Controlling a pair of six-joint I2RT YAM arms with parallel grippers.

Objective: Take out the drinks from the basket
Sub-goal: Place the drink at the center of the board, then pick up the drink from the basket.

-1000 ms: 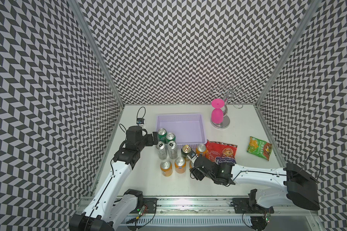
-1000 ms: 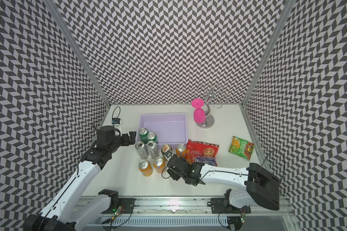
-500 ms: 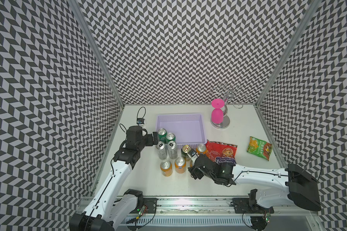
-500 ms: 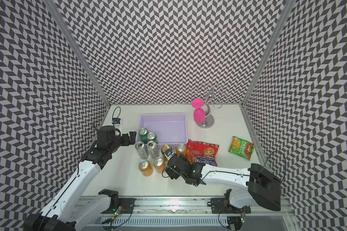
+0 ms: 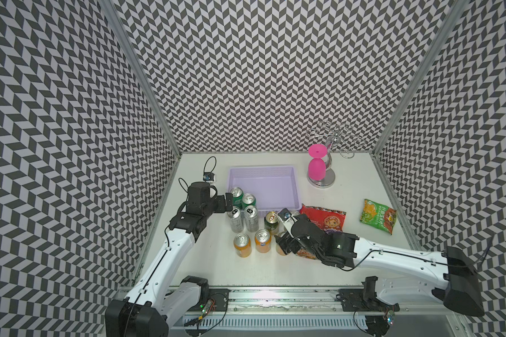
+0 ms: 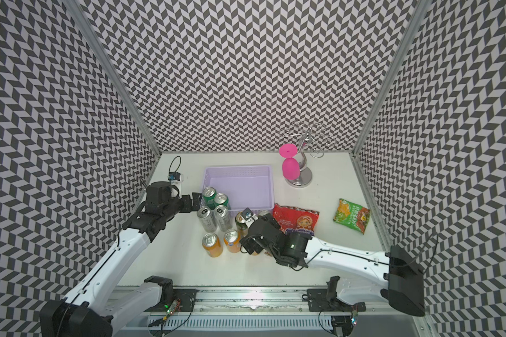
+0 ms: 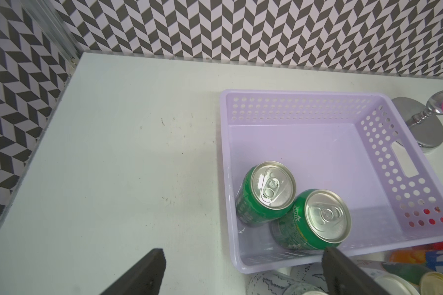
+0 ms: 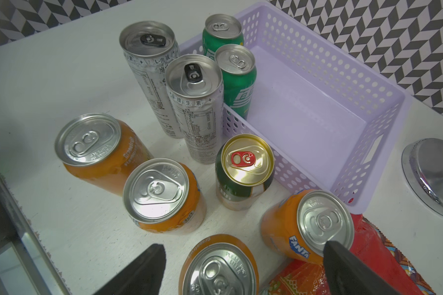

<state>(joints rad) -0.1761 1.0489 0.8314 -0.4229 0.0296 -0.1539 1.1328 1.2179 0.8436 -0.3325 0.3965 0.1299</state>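
Inside the basket [image 7: 299, 107], two green cans [image 7: 269, 186] fill the near-left corner; the rest of its floor is bare. Outside its front wall crowd silver cans [image 8: 189, 102], a dark can [image 8: 243, 173] and orange cans [image 8: 161, 194]. The table [image 7: 138, 153] left of the basket lies open.

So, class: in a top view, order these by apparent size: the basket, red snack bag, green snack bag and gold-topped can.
Largest first:
basket
red snack bag, partly covered
green snack bag
gold-topped can
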